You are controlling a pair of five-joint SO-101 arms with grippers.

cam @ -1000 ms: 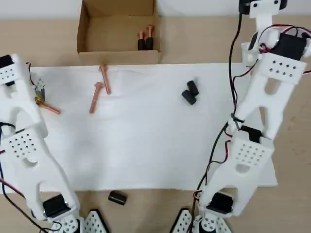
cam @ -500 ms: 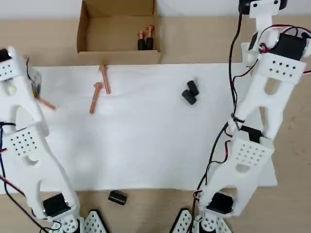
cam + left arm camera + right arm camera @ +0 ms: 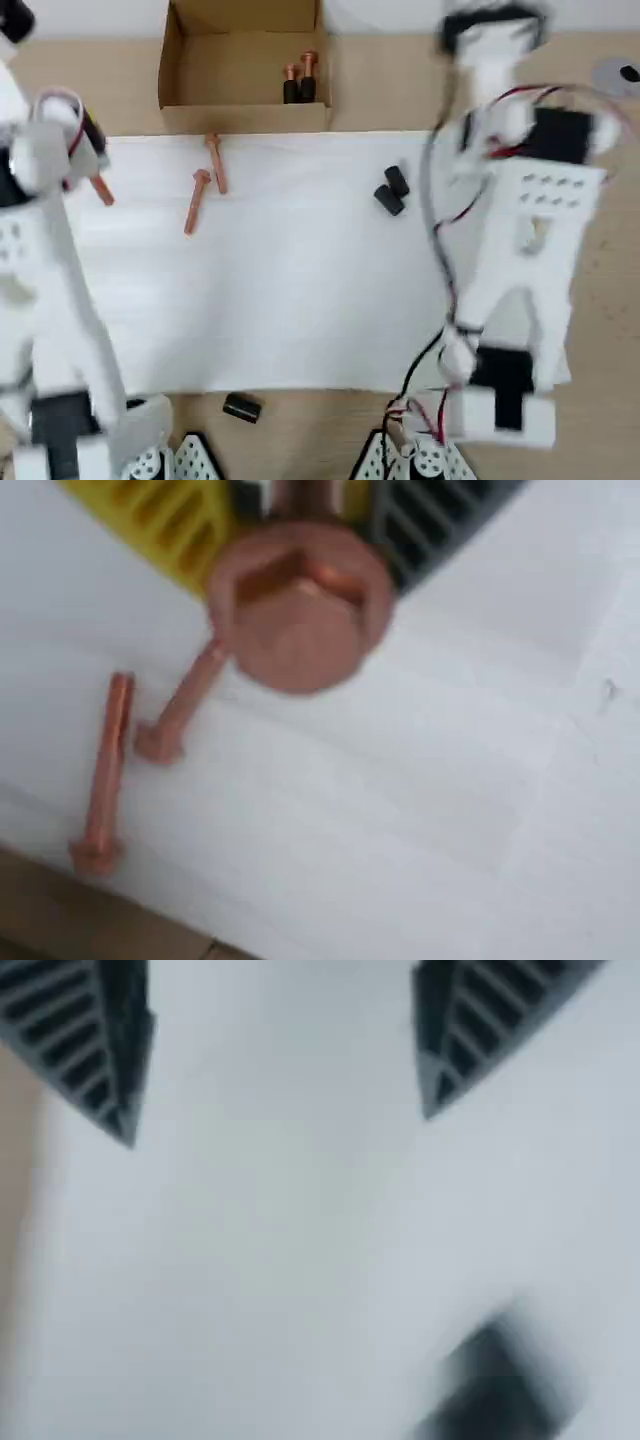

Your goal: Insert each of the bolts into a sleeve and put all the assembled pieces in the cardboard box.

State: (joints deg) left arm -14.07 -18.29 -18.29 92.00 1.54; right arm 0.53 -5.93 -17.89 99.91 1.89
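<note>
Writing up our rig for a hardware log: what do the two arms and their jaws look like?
The left arm and right arm are white plastic shells with black motor blocks at joints; the right shows a grid of small holes. Red and black cables trail along it. Left jaws: one yellow, one dark grey, ribbed. Right jaws: both dark, ribbed, pointed.

We look down on a light wooden table — evenly lit, with only soft shadows. A white cloth covers most of its middle, lying flat with faint creases. Beyond the table's far edge runs a pale band — wall or floor, we cannot tell.
</note>
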